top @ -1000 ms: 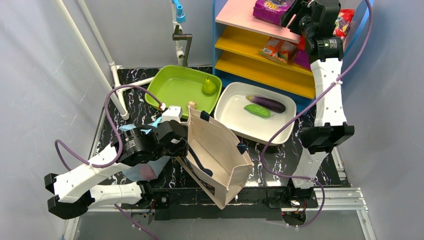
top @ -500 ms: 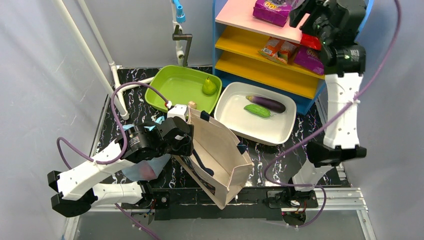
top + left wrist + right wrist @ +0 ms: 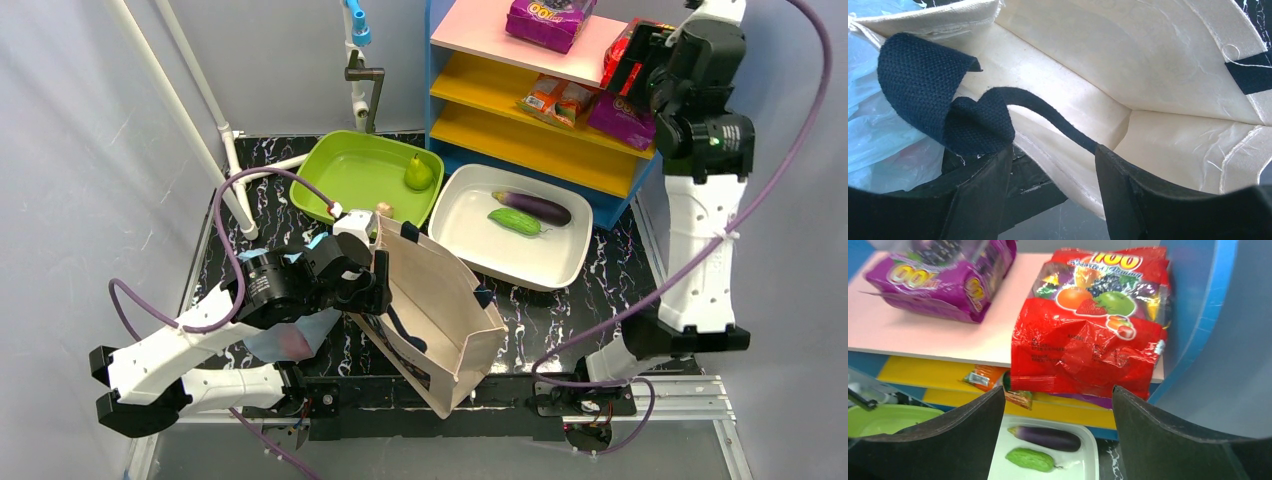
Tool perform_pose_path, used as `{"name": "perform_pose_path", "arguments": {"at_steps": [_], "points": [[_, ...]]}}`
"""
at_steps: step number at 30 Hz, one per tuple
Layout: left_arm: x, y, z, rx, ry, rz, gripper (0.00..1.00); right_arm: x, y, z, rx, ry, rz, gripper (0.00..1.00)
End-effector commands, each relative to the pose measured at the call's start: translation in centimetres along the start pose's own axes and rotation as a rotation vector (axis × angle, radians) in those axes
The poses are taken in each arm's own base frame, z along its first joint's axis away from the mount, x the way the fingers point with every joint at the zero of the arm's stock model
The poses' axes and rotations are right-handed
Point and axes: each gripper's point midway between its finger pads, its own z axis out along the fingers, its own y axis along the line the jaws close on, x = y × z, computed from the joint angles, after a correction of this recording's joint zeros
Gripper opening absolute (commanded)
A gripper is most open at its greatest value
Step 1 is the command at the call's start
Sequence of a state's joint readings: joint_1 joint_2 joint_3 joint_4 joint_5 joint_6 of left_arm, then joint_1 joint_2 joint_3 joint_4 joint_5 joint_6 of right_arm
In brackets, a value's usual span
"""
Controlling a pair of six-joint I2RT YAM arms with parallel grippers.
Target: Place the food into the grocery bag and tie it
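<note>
Bag [image 3: 285, 342] is lying crumpled on surface [image 3: 560, 310] under L arm, just beside tote [image 3: 440, 300]. L pincer [image 3: 1053, 150] is sitting parted astride tote rim, bag on its left, so L is nearer. R pincer [image 3: 1057, 392] is gaping wide, empty, facing red pack [image 3: 1088, 325] on shelf [image 3: 923, 340].

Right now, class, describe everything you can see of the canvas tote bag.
The canvas tote bag is stiff beige cloth with navy handles. It stands on the black marbled table, mouth open upward, leaning slightly. One handle droops inside; the inner walls in view are bare. The left gripper is at its left rim, jaws open with the wall between them, and a light-blue plastic bag lies just outside.
</note>
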State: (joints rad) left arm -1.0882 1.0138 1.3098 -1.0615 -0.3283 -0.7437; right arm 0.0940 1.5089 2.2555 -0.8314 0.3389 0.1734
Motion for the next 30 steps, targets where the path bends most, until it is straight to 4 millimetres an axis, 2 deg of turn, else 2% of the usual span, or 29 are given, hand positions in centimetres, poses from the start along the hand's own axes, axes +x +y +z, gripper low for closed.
{"name": "perform_pose_path", "arguments": {"at_steps": [1,7,12,15,19,24,28,30], "points": [[0.2,0.0,-0.3,0.010,0.015,-0.005,0.61,0.9,-0.5,1.9,0.050,0.049,-0.063,0.86],[0.6,1.1,-1.0,-0.004,0.001,-0.027,0.61,0.0,0.5,3.8,0.089,0.008,-0.171,0.87],[0.8,2.1,-1.4,-0.025,-0.016,-0.037,0.62,1.1,0.7,5.2,0.148,0.027,-0.278,0.88],[0.9,2.4,-1.5,-0.038,-0.016,-0.033,0.62,2.1,-0.3,6.0,0.238,0.054,-0.358,0.88],[0.9,2.8,-1.6,-0.054,-0.013,-0.017,0.63,3.1,-2.3,6.4,0.354,0.086,-0.451,0.84],[0.7,2.7,-1.6,-0.056,-0.011,0.013,0.64,4.9,-3.7,7.0,0.394,0.146,-0.469,0.72],[0.5,2.6,-1.6,-0.060,-0.003,0.030,0.64,5.8,-4.1,6.9,0.403,0.174,-0.445,0.52],[0.5,2.5,-1.6,-0.058,-0.002,0.032,0.64,6.3,-4.1,6.8,0.398,0.192,-0.436,0.36]]}}
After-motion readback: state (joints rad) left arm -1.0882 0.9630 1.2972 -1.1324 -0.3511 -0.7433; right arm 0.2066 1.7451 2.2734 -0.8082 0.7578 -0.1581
